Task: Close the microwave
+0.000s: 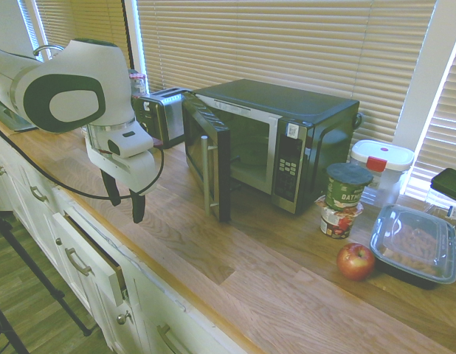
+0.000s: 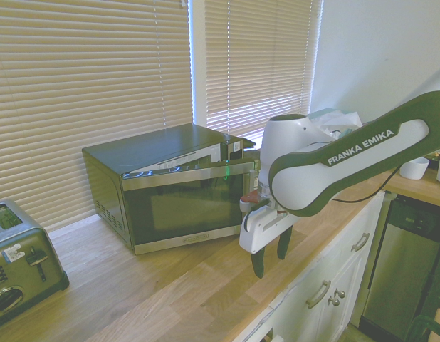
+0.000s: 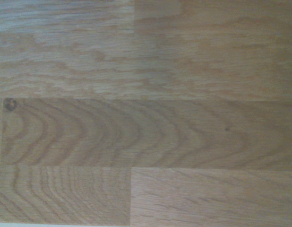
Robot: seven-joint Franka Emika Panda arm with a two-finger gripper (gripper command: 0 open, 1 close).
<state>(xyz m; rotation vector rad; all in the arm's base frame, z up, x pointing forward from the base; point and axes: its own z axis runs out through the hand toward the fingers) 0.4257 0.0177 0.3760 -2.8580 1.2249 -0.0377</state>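
Microwave (image 1: 287, 140): at the back of the wooden desk (image 1: 235, 258), in front of the blinds, between the toaster (image 1: 163, 112) and the food containers.
Door (image 1: 208, 158): swung out on its hinge, at an acute angle to the oven front, silver bar handle (image 1: 206, 175) on the outer face near the free edge.
Step in hand: approach to the door; no contact yet, task judged barely begun.
Doing it well: best to bring the fingers behind the outer face near the handle edge, far from the hinge, then push in an arc following the swing until the latch catches; pushing close to the hinge likely to need more force and could shift the oven.
Risk: a glancing push may slide off the glass.
Arm pose: wrist pointed straight down over the desk's front edge, to the side of the open door, apart from it.
Gripper (image 1: 124, 208): fingers spread apart, holding nothing, tips just above the desk.
Wrist view: bare wood grain only.
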